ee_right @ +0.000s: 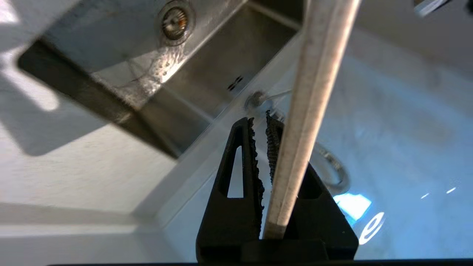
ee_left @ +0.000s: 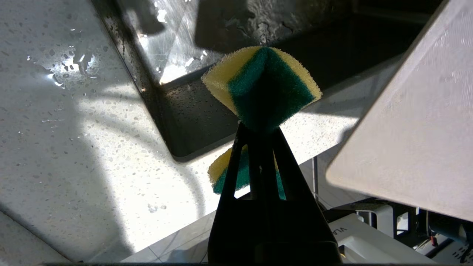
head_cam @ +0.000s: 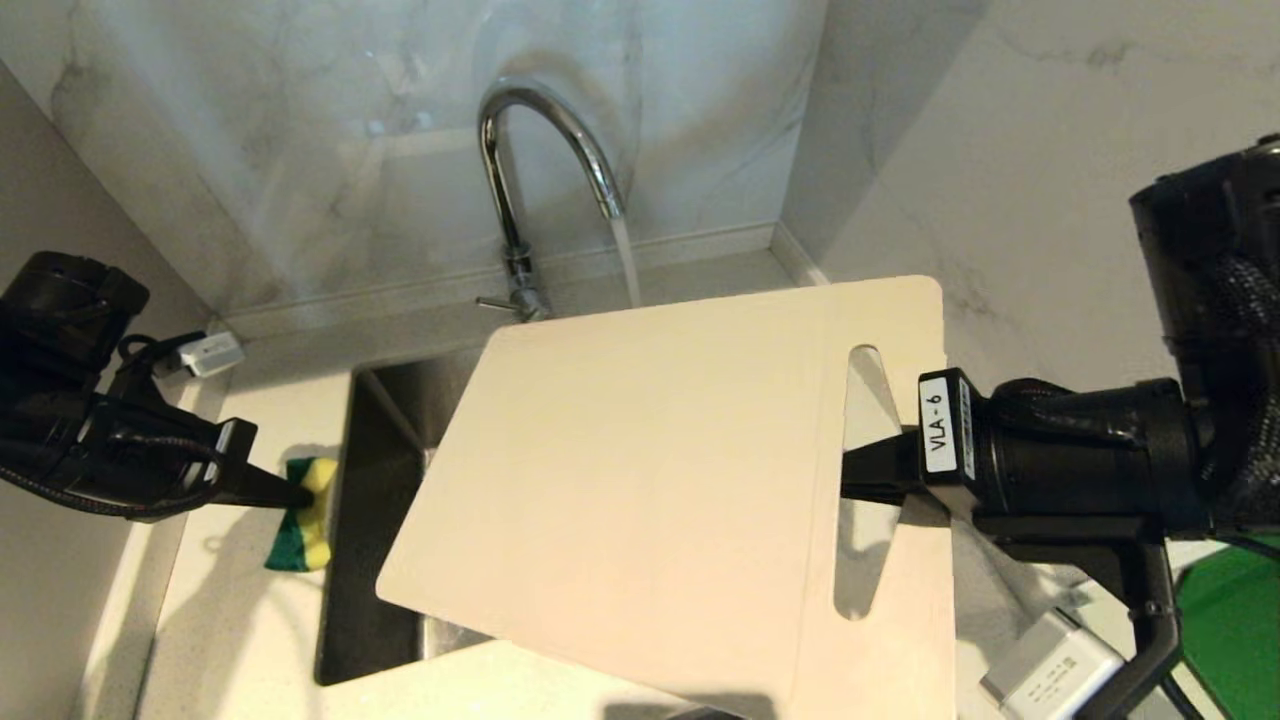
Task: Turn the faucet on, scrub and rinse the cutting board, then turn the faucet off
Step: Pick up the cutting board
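- My right gripper [head_cam: 868,472] is clamped on the cutting board [head_cam: 650,470] at its slot end, holding it tilted over the sink [head_cam: 375,480].
- The faucet [head_cam: 520,190] is running; I judge the board should go under the stream, face up.
- My left gripper [head_cam: 290,492] pinches the sponge [head_cam: 303,515] over the counter [head_cam: 240,610], beside the sink's left rim.
- The spout sits just behind the board's far edge; I must avoid striking it.

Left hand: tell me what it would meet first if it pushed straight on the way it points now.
The left hand, shut on the sponge, points steeply down by the sink's left rim. Probably the counter at the rim first, though depth is unclear and it might go into the sink.
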You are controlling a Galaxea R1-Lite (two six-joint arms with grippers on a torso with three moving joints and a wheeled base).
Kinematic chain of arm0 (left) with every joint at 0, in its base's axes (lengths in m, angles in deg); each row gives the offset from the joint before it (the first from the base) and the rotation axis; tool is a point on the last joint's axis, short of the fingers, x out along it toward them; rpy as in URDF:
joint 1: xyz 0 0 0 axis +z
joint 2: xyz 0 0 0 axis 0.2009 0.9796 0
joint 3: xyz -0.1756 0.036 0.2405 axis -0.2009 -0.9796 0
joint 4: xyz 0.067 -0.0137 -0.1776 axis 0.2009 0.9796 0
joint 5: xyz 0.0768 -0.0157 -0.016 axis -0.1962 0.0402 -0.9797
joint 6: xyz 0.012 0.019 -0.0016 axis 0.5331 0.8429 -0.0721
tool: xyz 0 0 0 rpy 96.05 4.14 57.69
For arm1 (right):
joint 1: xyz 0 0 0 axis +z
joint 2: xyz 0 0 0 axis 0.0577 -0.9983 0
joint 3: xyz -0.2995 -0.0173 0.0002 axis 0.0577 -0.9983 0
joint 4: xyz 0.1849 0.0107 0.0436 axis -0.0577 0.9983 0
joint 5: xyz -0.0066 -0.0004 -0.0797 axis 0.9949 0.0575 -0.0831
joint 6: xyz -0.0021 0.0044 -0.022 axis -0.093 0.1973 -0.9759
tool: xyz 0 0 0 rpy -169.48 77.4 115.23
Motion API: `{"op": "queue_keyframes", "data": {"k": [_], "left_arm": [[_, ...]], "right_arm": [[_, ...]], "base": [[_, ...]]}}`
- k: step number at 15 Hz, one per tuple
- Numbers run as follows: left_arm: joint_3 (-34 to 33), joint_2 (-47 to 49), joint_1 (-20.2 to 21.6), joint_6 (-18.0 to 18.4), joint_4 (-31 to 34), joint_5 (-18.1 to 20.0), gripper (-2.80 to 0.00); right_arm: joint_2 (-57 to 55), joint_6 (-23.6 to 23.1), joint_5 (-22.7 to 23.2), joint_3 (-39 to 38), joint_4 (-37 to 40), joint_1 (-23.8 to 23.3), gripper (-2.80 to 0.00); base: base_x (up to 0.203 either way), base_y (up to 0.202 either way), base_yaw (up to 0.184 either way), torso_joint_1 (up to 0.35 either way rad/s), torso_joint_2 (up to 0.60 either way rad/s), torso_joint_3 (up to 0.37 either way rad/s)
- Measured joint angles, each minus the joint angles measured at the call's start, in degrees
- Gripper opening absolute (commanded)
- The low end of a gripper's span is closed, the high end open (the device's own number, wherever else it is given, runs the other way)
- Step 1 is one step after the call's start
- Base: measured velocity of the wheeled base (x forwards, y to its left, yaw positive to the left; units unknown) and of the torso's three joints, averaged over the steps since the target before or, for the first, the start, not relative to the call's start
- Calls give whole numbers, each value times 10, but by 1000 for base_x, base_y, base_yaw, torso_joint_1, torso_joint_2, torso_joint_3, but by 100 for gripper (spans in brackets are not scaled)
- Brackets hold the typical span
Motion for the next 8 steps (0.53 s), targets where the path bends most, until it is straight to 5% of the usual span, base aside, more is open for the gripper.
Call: {"op": "queue_keyframes", "data": {"k": [8], "left_arm": [[-1, -5, -9, -8, 1, 0, -280]], "right_arm": [[-80, -123, 26, 101, 100, -15, -280]], "base": [[0, 0, 0, 0, 0, 0]]}}
